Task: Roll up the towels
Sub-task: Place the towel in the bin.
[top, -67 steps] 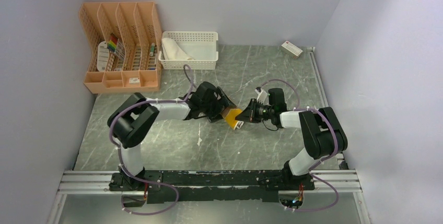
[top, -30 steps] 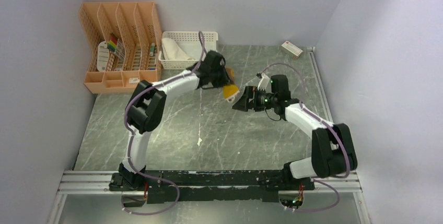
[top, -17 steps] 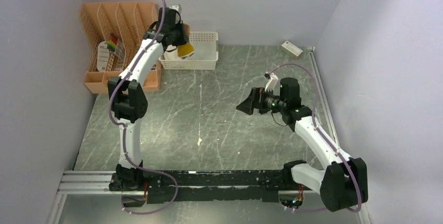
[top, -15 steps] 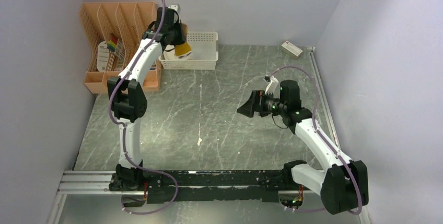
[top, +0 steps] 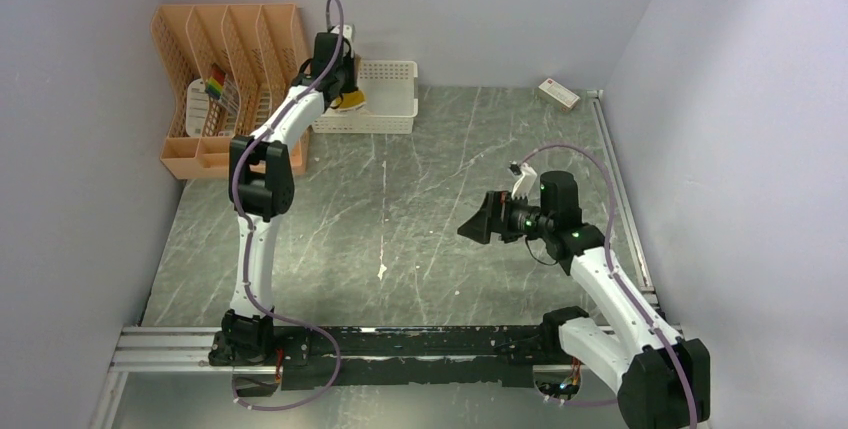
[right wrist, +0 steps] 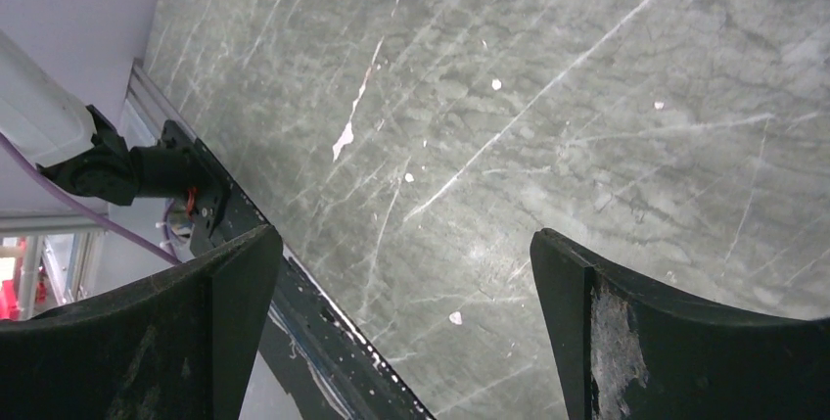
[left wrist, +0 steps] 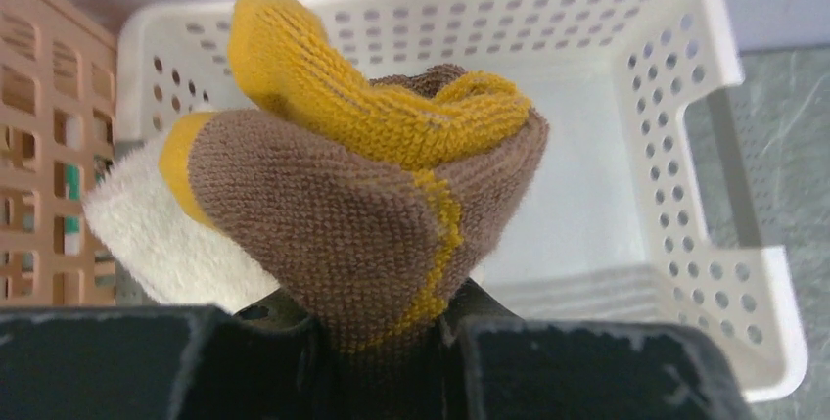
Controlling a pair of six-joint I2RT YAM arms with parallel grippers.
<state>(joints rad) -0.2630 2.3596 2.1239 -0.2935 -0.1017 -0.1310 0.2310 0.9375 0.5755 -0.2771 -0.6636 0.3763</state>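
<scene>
Folded brown and mustard-yellow towel (left wrist: pixel 372 195) is pinched by its lower end in the left gripper (left wrist: pixel 384 347), jaws narrowed on the cloth. It hangs above the left part of the white lattice basket (left wrist: pixel 726 63). The white towel (left wrist: pixel 157 239) lies in the basket just beside it; contact can't be told. The right gripper (right wrist: pixel 406 327) has its jaws spread wide and empty over the grey marbled table (right wrist: pixel 548 97), well apart. The towel looks soft, light, grippy terry. A roll of it likely springs loose, so clamp across its middle over the free edge.
</scene>
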